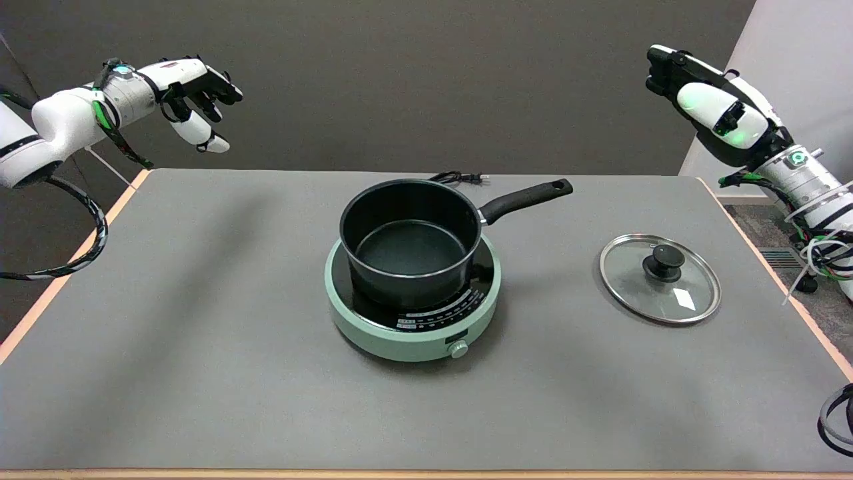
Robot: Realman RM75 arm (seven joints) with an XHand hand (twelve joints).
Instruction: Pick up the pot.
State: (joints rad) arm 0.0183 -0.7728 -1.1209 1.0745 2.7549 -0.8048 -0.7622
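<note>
Waiting at the approach stage, the right hand (706, 100) hangs empty, fingers extended, high above the worktop's (200, 333) far right corner. The black saucepan (410, 243) sits on the green induction hob (413, 307), handle (526, 199) pointing toward it; next comes reaching down to that handle.

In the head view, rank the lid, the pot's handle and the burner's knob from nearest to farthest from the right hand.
From the right hand, raised at upper right:
1. Pot handle, pointing toward that side; lid, on the table's right. Too close to call.
2. Burner knob, on the burner's near edge, farthest.
</note>
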